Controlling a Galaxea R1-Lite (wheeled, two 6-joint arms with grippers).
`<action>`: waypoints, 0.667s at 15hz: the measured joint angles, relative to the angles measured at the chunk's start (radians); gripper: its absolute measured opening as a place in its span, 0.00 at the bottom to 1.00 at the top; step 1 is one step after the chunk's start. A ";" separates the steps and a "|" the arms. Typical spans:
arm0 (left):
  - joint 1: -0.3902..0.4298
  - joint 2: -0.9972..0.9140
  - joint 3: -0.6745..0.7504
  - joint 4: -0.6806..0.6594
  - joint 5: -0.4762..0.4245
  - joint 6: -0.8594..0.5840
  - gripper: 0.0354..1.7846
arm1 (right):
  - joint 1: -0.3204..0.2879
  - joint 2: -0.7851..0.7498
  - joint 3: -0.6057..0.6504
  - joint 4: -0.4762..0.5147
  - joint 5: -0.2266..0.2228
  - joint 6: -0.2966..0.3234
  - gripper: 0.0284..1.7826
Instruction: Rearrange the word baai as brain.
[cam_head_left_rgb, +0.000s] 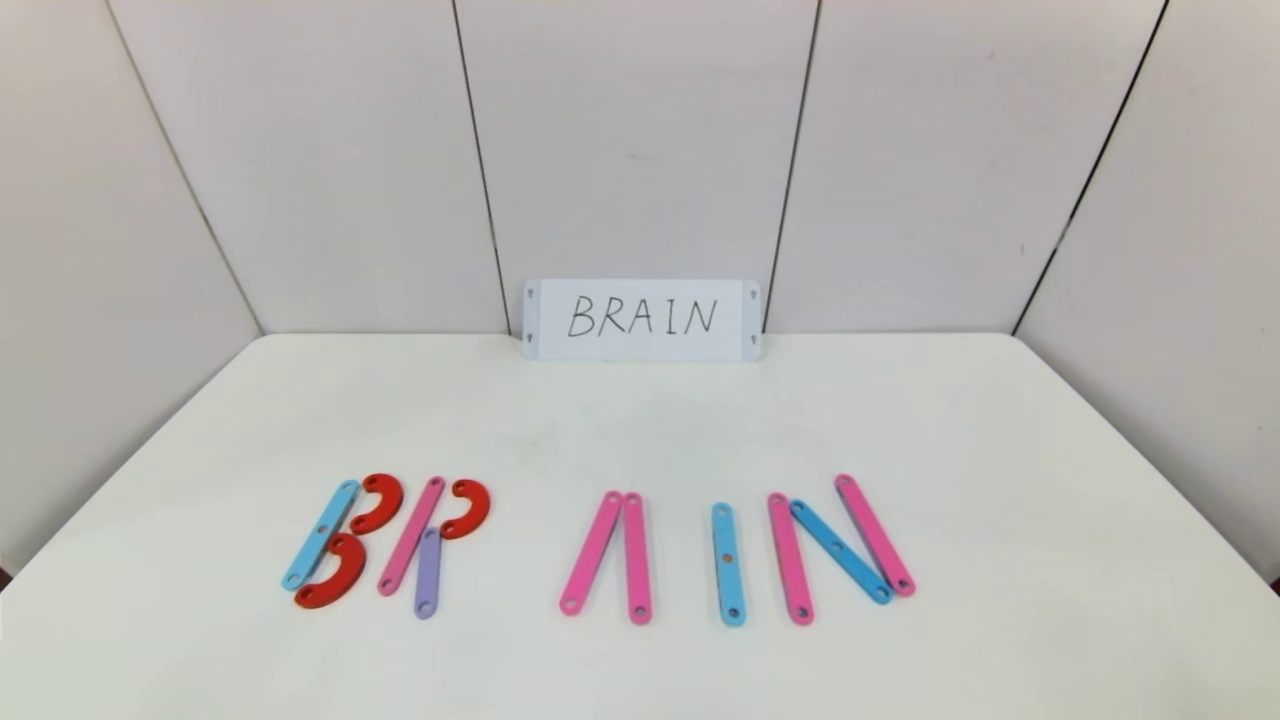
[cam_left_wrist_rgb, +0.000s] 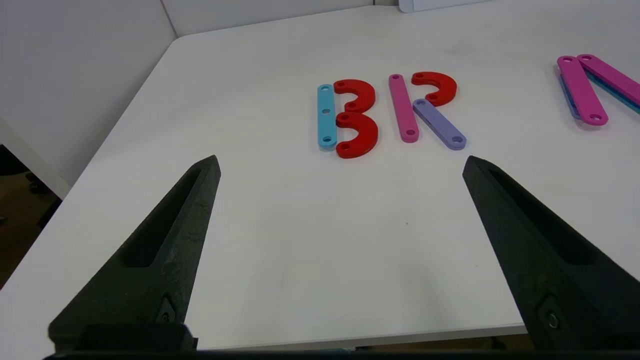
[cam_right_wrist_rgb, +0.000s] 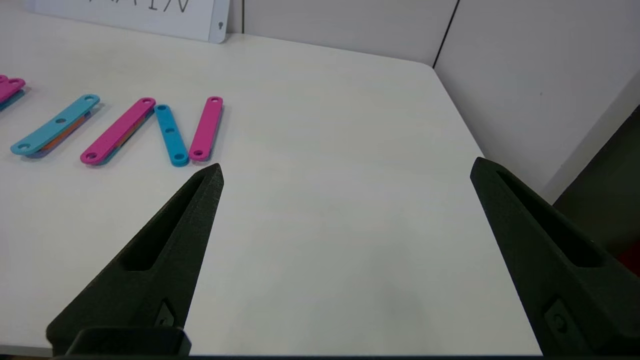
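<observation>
The plastic letters lie in a row on the white table (cam_head_left_rgb: 640, 420) and read B, R, A without a crossbar, I, N. The B is a blue strip (cam_head_left_rgb: 320, 535) with two red curves (cam_head_left_rgb: 380, 500). The R is a pink strip (cam_head_left_rgb: 411, 548), a red curve (cam_head_left_rgb: 468, 508) and a purple strip (cam_head_left_rgb: 427, 573). Two pink strips (cam_head_left_rgb: 592, 552) make the A, a blue strip (cam_head_left_rgb: 728, 563) the I, and pink, blue (cam_head_left_rgb: 840, 551) and pink the N. My left gripper (cam_left_wrist_rgb: 341, 162) hangs open over the table's near edge, short of the B (cam_left_wrist_rgb: 350, 117). My right gripper (cam_right_wrist_rgb: 346, 165) is open to the right of the N (cam_right_wrist_rgb: 172, 132). Both hold nothing.
A white card (cam_head_left_rgb: 641, 319) with BRAIN handwritten in black leans against the back wall. Grey wall panels close in the table at the back and on both sides. Neither arm shows in the head view.
</observation>
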 joint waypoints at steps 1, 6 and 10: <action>0.000 0.000 0.000 0.008 -0.001 -0.002 0.95 | 0.000 0.000 0.000 0.024 0.003 0.001 0.97; 0.000 0.000 0.000 0.013 -0.010 -0.012 0.95 | 0.000 0.000 0.000 0.025 -0.003 0.050 0.97; -0.001 0.000 0.000 0.014 -0.010 -0.021 0.95 | 0.000 0.000 0.000 0.021 -0.020 0.151 0.97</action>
